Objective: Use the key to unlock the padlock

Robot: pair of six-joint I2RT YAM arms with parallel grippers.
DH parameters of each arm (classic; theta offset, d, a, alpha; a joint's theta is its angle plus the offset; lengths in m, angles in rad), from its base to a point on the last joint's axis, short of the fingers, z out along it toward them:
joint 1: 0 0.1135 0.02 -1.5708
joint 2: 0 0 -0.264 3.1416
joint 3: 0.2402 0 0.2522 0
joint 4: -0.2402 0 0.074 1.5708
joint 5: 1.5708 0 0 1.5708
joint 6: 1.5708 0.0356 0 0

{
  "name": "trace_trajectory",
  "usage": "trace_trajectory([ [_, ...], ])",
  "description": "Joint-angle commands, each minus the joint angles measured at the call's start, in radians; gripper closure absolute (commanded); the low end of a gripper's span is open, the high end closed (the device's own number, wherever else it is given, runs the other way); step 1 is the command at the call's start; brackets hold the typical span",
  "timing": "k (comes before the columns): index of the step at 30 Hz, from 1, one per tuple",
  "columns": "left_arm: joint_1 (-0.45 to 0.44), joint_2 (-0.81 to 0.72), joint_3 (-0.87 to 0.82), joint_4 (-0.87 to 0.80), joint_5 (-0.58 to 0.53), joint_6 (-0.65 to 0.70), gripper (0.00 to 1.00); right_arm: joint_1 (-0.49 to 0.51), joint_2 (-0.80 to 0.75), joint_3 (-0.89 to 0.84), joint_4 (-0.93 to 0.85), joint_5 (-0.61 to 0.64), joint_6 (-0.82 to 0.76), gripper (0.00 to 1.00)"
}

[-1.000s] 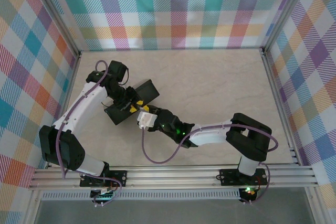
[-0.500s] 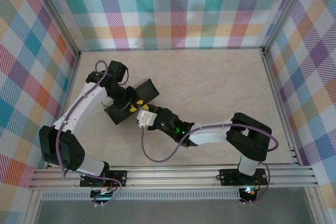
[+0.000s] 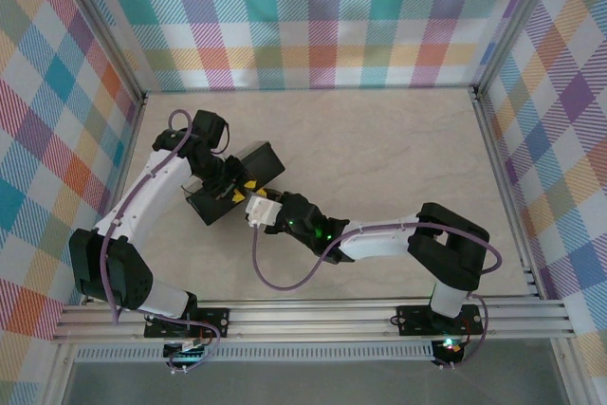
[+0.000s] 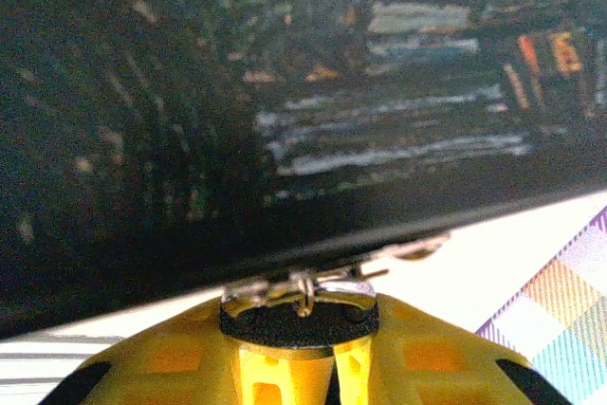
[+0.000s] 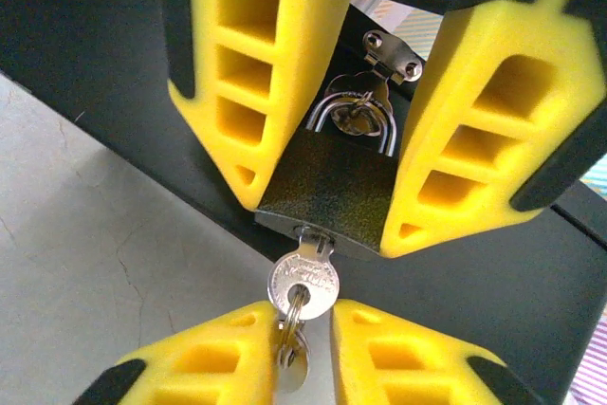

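Left gripper (image 5: 327, 208) clamping padlock (image 5: 332, 182) steady; right gripper (image 5: 303, 322) below padlock narrowing around inserted key (image 5: 303, 282) since second ago, firm grip unconfirmed; turn nearing

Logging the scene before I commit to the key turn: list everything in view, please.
padlock: one, dark body with silver shackle, hanging from the box's hasp
keys: two, silver, one in the padlock's keyhole, the other on a ring below it
hasp: one, silver, on the box's edge
box: one, dark and printed, left-centre of the table
table: one, pale marbled
walls: three, pastel plaid, around the table
frame rails: silver, along the near edge
arms: two, white and black, meeting at the box
left end effector: yellow pads, clamped on the padlock's body
right end effector: yellow pads either side of the key's ring; grip unclear
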Motion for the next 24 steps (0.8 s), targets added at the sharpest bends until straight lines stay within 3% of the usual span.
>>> trace_trajectory([
  [1, 0.003, -0.034, -0.006, 0.024, 0.050, 0.005, 1.00, 0.002, 0.012, 0.055, 0.041, -0.015, 0.026, 0.76],
  [24, 0.003, -0.044, -0.015, 0.008, 0.050, 0.011, 1.00, 0.015, 0.057, 0.106, 0.067, 0.025, 0.041, 0.79],
])
